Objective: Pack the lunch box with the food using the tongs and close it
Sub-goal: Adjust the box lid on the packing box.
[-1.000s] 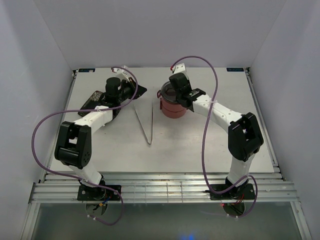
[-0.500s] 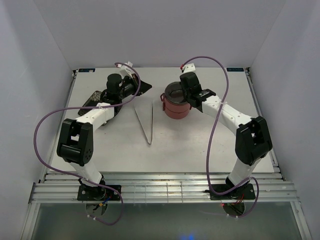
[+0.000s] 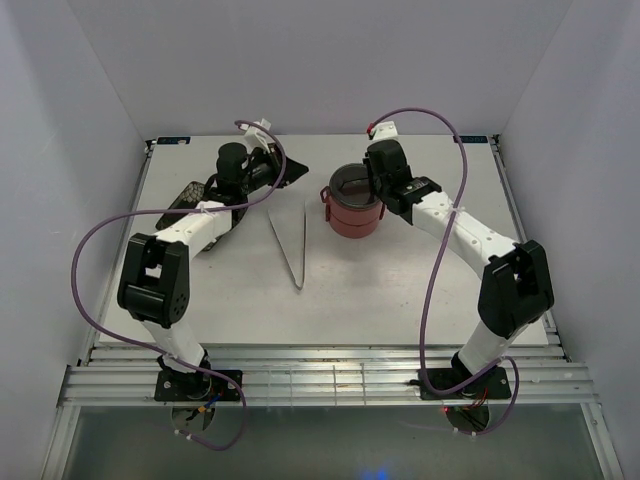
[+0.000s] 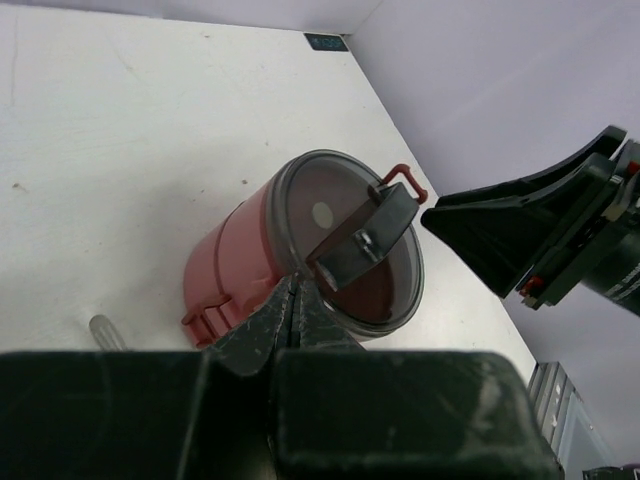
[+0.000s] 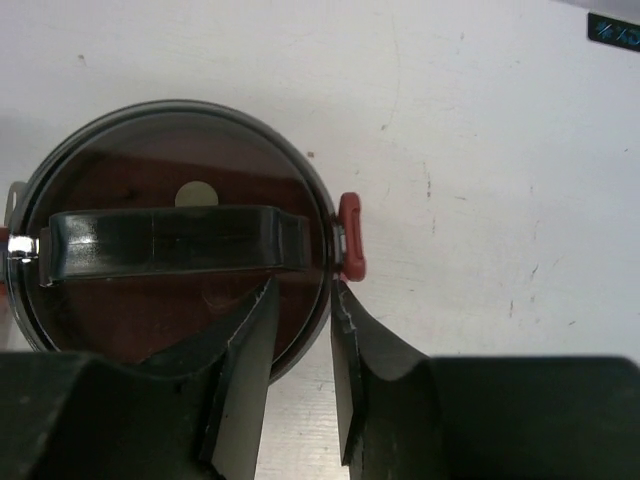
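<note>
white table [image 3: 400, 290], pale walls round it. the lunch box [image 3: 350, 222] stands on its far middle-right, directly under my right gripper [image 5: 302, 292]. that gripper's jaws stand part open astride the box's rim, on the side with the red clip [image 5: 350, 235]. one finger is over the lid [image 5: 130, 315] and the other is outside the wall; i cannot tell whether either presses on it. the dark handle [image 5: 170, 240] runs crosswise on the lid, along the line my jaws close on, so i judge the wrist would have to turn before they could take it across. my left gripper [image 4: 292, 300] is closed with nothing visible between its fingers, up just left of the box and apart from it. the tongs [image 3: 298, 275] lie flat between my arms, long axis near to far, joint toward me, tips spread away, a little nearer the left gripper. the box is dusty red and round, in stacked tiers, with its smoky lid on. no food shows.
</note>
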Motion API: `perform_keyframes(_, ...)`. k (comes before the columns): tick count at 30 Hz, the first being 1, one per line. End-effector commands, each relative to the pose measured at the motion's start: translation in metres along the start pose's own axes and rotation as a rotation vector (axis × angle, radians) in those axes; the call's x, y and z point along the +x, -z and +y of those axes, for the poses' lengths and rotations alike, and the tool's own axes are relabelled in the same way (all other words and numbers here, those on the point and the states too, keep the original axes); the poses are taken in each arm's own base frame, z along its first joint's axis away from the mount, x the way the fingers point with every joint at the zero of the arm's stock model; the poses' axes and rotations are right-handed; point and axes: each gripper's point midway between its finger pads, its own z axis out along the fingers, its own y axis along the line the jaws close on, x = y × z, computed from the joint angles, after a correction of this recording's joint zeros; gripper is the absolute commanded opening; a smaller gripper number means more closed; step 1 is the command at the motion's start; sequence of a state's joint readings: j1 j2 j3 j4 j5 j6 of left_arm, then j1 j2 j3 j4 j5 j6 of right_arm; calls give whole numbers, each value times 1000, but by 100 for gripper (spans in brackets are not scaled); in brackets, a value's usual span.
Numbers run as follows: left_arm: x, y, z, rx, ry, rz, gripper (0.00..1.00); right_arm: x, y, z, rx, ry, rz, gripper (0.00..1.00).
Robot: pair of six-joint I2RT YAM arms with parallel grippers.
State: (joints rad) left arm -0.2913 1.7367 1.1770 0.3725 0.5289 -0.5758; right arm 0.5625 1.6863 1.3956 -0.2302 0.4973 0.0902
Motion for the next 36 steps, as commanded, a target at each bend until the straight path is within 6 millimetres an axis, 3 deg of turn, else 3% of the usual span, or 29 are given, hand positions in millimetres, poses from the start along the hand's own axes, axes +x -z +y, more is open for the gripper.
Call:
perform_keyframes(1,-12,-9,-33,116,-81,-3,9,-43,16,-24,26,-52,-111,33)
perform_keyframes(7,2,-20,-49,170,-121,36,12,-38,4,-35,-2,-51,-88,35)
perform_keyframes(13,22,-24,-51,193,-139,77,12,-29,-8,-46,-57,-69,-69,35)
perform_keyframes(19,35,-27,-43,183,-141,100,12,-30,-7,-40,-122,-82,-93,35)
perform_keyframes(25,39,-29,-37,168,-142,105,12,-36,-6,-22,-228,-84,-113,38)
perform_keyframes(30,44,-31,-29,149,-143,113,12,-19,-22,-21,-218,-88,-51,38)
perform_keyframes(36,50,-36,-22,134,-139,127,12,-14,-27,-25,-203,-109,-33,35)
